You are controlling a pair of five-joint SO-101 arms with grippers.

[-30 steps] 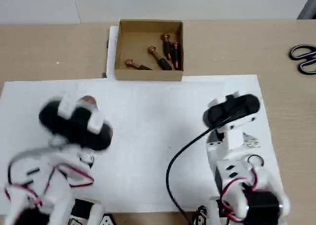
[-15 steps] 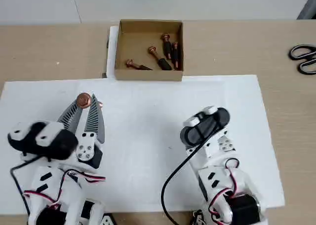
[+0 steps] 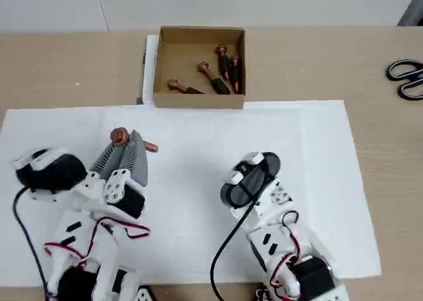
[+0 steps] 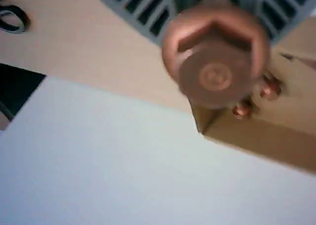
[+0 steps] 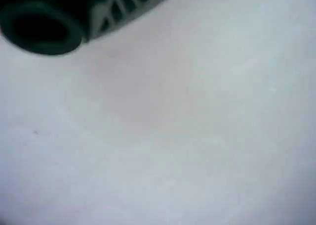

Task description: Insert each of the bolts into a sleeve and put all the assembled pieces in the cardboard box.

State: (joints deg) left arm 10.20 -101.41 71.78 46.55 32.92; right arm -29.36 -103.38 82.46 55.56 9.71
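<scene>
My left gripper [image 3: 125, 144] is shut on a copper bolt [image 3: 119, 137] above the left part of the white sheet [image 3: 198, 155]; the bolt's shaft sticks out to the right. In the left wrist view the bolt head [image 4: 215, 63] sits between the grey ribbed fingers [image 4: 133, 2]. In the right wrist view my right gripper [image 5: 81, 15] holds a black sleeve [image 5: 39, 29] just above the sheet, its hollow end facing the camera. The cardboard box [image 3: 200, 35] stands at the back centre with four assembled pieces [image 3: 218, 73] inside.
Scissors [image 3: 406, 76] lie on the wooden table at the far right. The right arm's black camera head [image 3: 250, 178] hangs over the sheet's middle front and hides its gripper from above. The cardboard box corner [image 4: 256, 136] appears behind the bolt in the left wrist view.
The left arm has swung down and left, uncovering its gripper with the bolt. The right arm has drawn back toward the front and shifted left.
</scene>
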